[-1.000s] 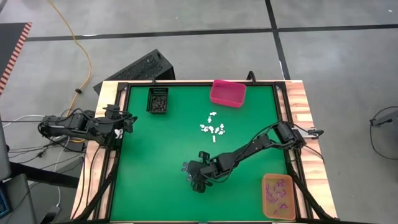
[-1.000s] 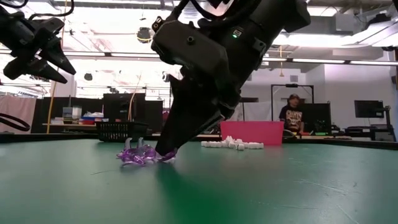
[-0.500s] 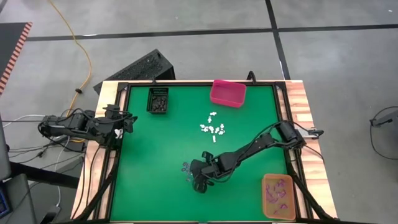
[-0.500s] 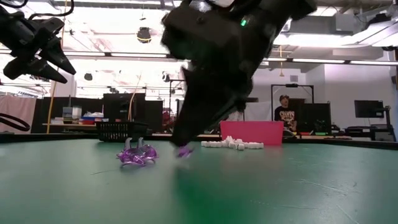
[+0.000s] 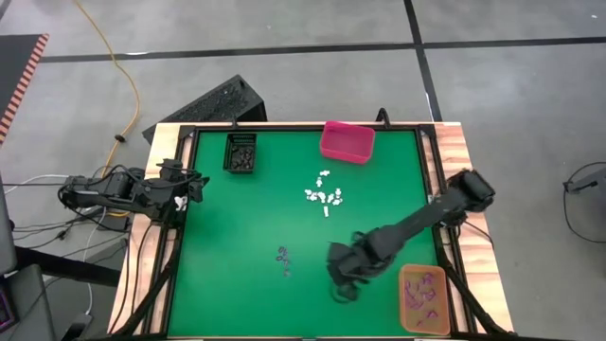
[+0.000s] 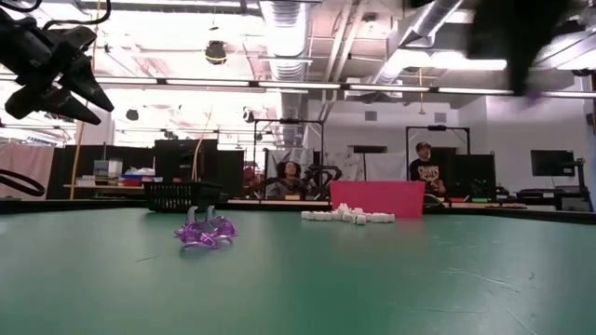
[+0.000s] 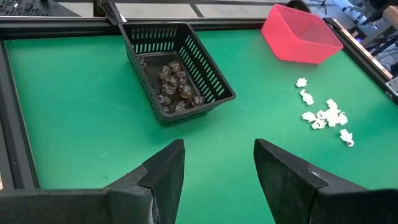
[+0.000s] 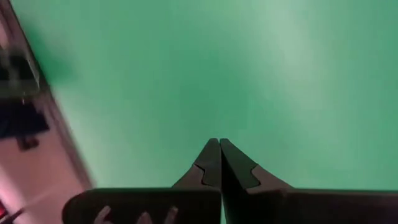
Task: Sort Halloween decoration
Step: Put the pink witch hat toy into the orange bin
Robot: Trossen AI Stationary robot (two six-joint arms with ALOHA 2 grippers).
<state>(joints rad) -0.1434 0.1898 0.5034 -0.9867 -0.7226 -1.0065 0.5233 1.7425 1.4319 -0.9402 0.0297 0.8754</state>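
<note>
A: While the left pincer waits open at the worktop's left edge, where is the right?
B: Right pincer above the green, near the orange bin, fingers pressed closed; whether a trinket is nipped, cannot tell.
A: Trinkets?
B: Purple loose mid-worktop, more in the orange bin; white clustered below the pink bin; black in the black basket
</note>
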